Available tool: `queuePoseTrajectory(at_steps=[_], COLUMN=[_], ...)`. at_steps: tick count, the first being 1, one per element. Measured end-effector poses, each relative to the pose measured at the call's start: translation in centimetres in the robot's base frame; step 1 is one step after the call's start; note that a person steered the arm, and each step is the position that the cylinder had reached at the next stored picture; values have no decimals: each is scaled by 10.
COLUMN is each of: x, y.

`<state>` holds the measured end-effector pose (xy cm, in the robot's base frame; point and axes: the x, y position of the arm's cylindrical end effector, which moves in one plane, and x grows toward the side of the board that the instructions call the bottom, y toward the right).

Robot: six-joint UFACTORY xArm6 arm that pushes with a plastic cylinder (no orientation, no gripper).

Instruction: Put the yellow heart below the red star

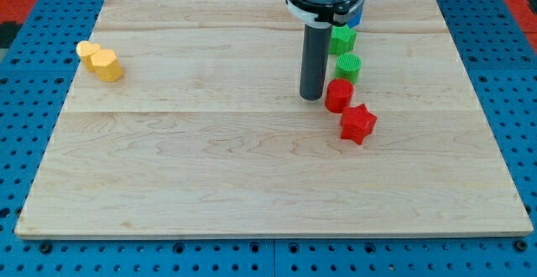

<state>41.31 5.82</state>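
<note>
The red star (358,123) lies right of the board's middle. The yellow heart (86,52) sits at the view's far left, touching a yellow hexagon-like block (107,65) on its lower right. My tip (312,97) rests on the board just left of a red round block (339,95), which touches the red star's upper left. The tip is far to the right of the yellow heart.
A green round block (348,65) and a green star-like block (342,39) stand in a column above the red round block. A blue block (356,14) shows partly behind the arm's body. The wooden board (210,168) lies on a blue perforated table.
</note>
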Motion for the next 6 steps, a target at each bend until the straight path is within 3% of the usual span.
queuePoseTrajectory(at_steps=[3,4,6], x=[0,-19,-153], y=[16,-58,-211])
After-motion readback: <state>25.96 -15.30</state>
